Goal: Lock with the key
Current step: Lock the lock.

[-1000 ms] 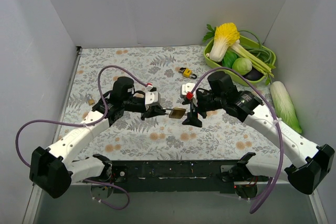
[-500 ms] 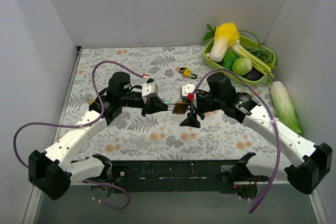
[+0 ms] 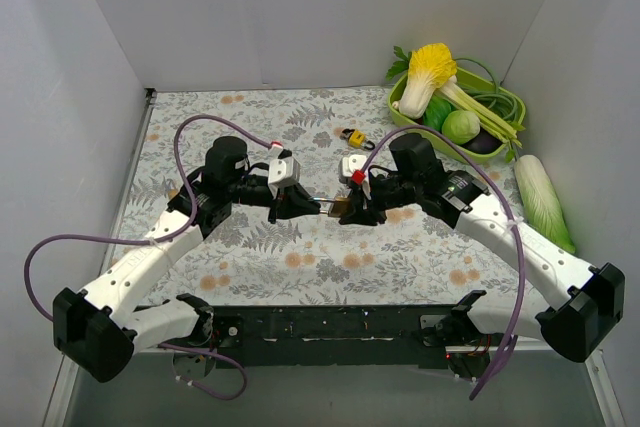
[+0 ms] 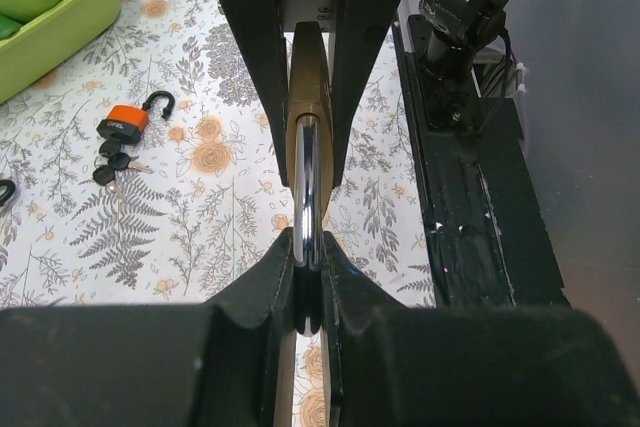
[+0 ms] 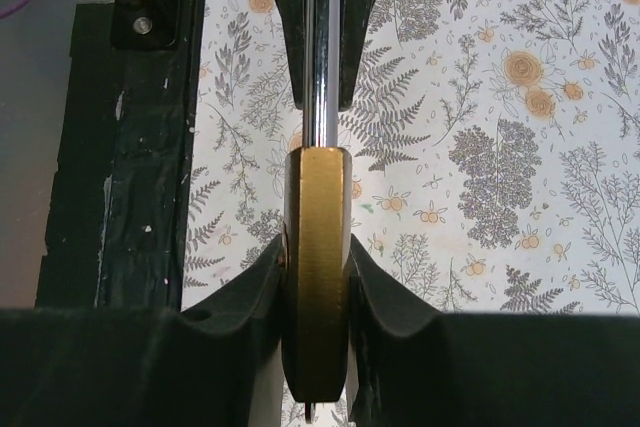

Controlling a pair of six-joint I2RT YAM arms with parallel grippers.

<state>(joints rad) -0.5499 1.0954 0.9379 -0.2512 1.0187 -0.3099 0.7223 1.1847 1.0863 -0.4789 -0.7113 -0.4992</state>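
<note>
A brass padlock [image 3: 340,210] hangs above the middle of the table, held between both grippers. My left gripper [image 4: 307,247] is shut on its silver shackle [image 4: 307,172], coming from the left [image 3: 308,206]. The brass body [image 5: 317,247] sits between the pads of my right gripper [image 5: 316,272], which is shut on it from the right [image 3: 353,212]. The shackle [image 5: 320,67] runs away toward the left gripper's fingers [image 5: 290,37]. The key is hidden; only a dark sliver shows under the lock body in the right wrist view.
A small orange padlock [image 3: 352,137] with black keys [image 4: 110,167] lies on the floral cloth behind the grippers. A green basket [image 3: 400,112] of vegetables stands at the back right, and a long cabbage [image 3: 545,202] lies beside it. White walls enclose the table.
My right gripper has moved in from just beside the padlock and closed on its brass body. The left gripper kept its hold on the shackle and carried the lock slightly toward the back.
</note>
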